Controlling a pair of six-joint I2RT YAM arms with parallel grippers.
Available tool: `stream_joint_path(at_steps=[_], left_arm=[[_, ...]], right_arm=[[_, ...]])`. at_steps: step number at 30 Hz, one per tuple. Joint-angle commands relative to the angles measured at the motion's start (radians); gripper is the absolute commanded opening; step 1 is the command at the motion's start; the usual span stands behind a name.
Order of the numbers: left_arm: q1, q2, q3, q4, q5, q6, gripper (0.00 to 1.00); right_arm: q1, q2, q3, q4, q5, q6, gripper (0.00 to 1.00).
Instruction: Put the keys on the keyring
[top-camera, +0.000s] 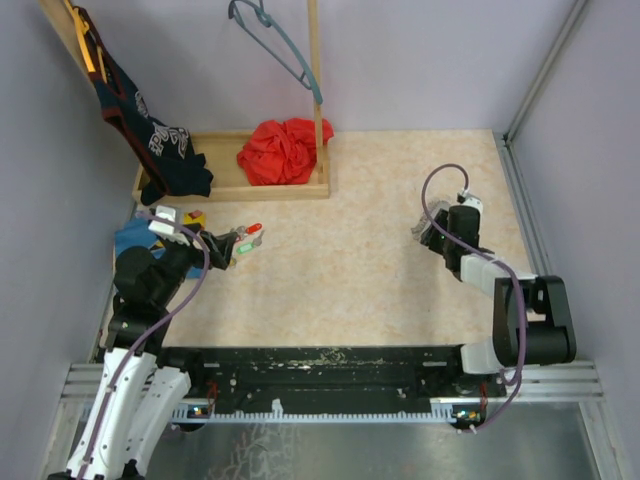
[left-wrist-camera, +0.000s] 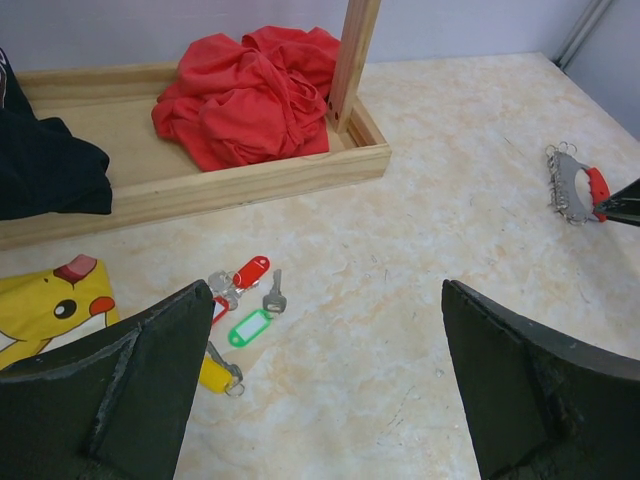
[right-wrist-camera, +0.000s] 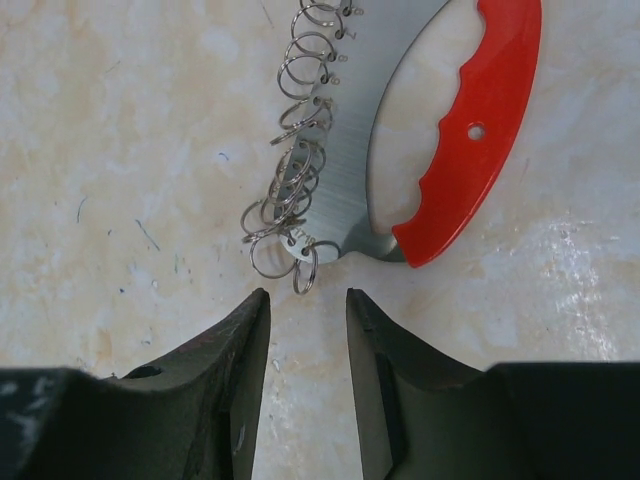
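The keys lie loose on the table just ahead of my left gripper (left-wrist-camera: 326, 292): a red tag (left-wrist-camera: 250, 271), a green tag (left-wrist-camera: 250, 327), a yellow tag (left-wrist-camera: 215, 374) and a bare metal key (left-wrist-camera: 273, 295). From above they show at the left gripper's (top-camera: 231, 244) tips, around the red tag (top-camera: 253, 230). That gripper is wide open and empty. The keyring (right-wrist-camera: 420, 140) is a silver plate with a red grip and several small split rings (right-wrist-camera: 290, 200). It lies flat just beyond my right gripper (right-wrist-camera: 308, 300), which is partly open, closing and empty. It also shows in the left wrist view (left-wrist-camera: 575, 188).
A wooden tray (top-camera: 240, 192) at the back left holds a red cloth (top-camera: 283, 150) and a dark garment (top-camera: 165, 150), with an upright wooden post (top-camera: 316, 70) and a hanger (top-camera: 285, 45). A blue cloth with a yellow cartoon print (left-wrist-camera: 50, 305) lies left of the keys.
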Motion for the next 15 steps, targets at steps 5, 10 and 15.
stream_joint_path(at_steps=[5, 10, 15], left_arm=[[0.009, 0.004, 0.021, 0.003, 0.031, 0.018, 1.0], [0.009, 0.013, 0.023, 0.003, 0.035, 0.021, 1.0], [0.009, 0.02, 0.024, 0.004, 0.045, 0.014, 1.0]], right_arm=[[-0.011, 0.115, 0.093, 0.138, -0.013, 0.044, 0.34], [-0.011, 0.158, 0.116, 0.091, -0.003, 0.05, 0.33], [-0.011, 0.179, 0.117, 0.082, -0.009, 0.053, 0.33]])
